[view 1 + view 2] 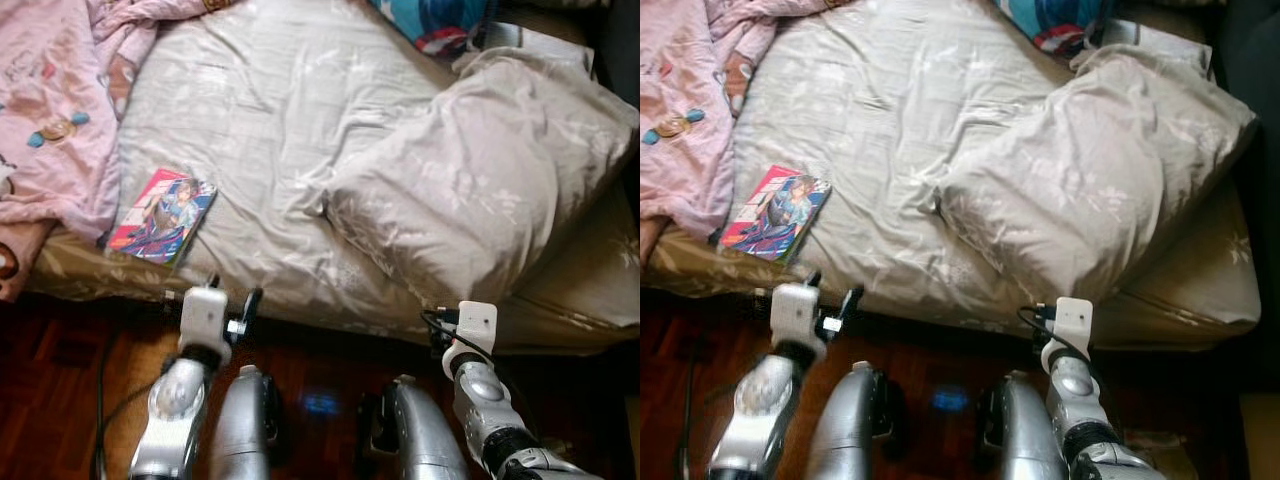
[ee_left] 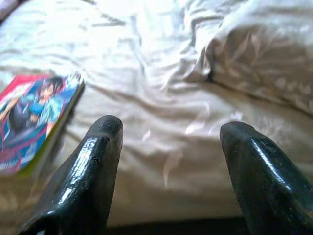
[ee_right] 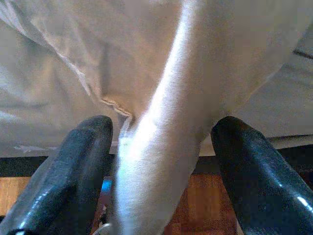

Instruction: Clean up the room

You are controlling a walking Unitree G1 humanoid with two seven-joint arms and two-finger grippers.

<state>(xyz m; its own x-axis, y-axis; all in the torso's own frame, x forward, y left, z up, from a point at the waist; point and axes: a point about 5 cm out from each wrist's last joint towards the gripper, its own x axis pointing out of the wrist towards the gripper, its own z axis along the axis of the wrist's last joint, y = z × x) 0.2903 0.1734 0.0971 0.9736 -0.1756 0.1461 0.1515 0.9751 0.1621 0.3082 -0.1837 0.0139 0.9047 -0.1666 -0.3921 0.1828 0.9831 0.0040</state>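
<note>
A: Nearest first. Left gripper (image 2: 166,147) at the bed's (image 1: 560,300) near edge, seven o'clock, fingers wide apart, holding nothing. Right gripper (image 3: 161,142) at five o'clock, fingers spread around a hanging fold of the pillow's cover, not closed on it.

B: The book (image 1: 160,215)?

A: Ten o'clock on the sheet, just beyond the left gripper. Pink blanket (image 1: 50,110) crumpled farther at eleven.

B: Progress?

A: Barely begun, I'd judge. Bedding unstraightened, book not picked up.

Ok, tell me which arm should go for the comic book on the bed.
Left, probably. The comic book lies near the bed's front edge just ahead of the left gripper, whose fingers are open toward it. The right gripper is far across, open at the pillow.
</note>
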